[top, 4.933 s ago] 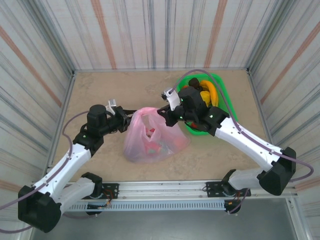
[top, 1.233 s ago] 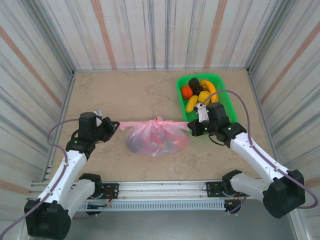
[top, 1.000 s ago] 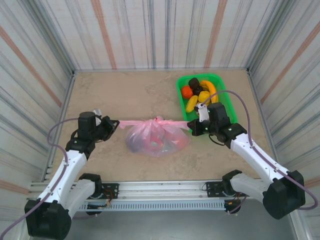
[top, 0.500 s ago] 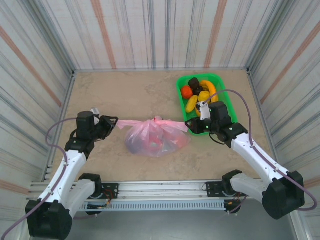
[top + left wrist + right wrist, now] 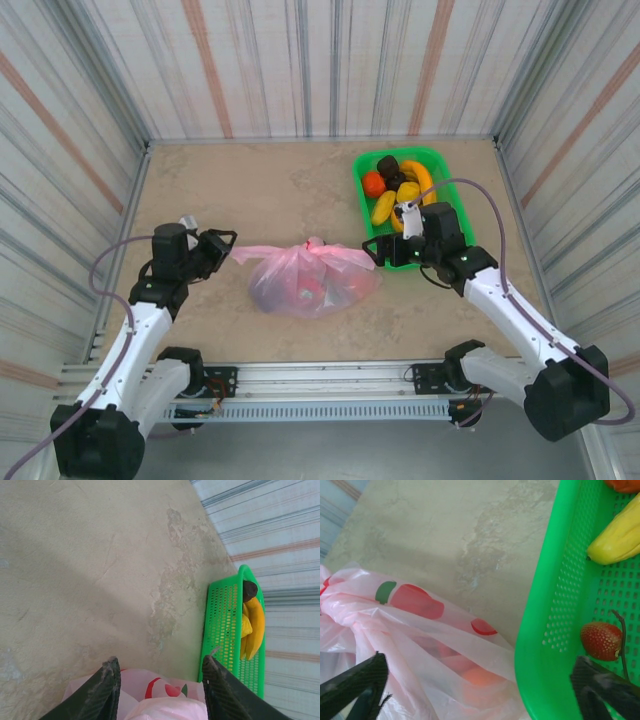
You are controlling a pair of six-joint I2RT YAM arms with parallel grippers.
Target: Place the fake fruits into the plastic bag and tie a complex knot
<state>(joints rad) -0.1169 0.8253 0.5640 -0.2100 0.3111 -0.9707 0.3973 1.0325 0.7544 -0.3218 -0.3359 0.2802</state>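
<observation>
The left gripper [image 5: 227, 245] and the right gripper [image 5: 372, 252] are hanging with jaws apart, left and right of the knotted plastic bag [image 5: 310, 285]

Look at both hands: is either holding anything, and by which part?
Nothing is held. The left hand is open, with a pink strip of the plastic bag loose between its fingers; the right hand is open beside it.

Lab test cell — striped wall panels [image 5: 300, 60], aluminium base rail [image 5: 320, 376].
</observation>
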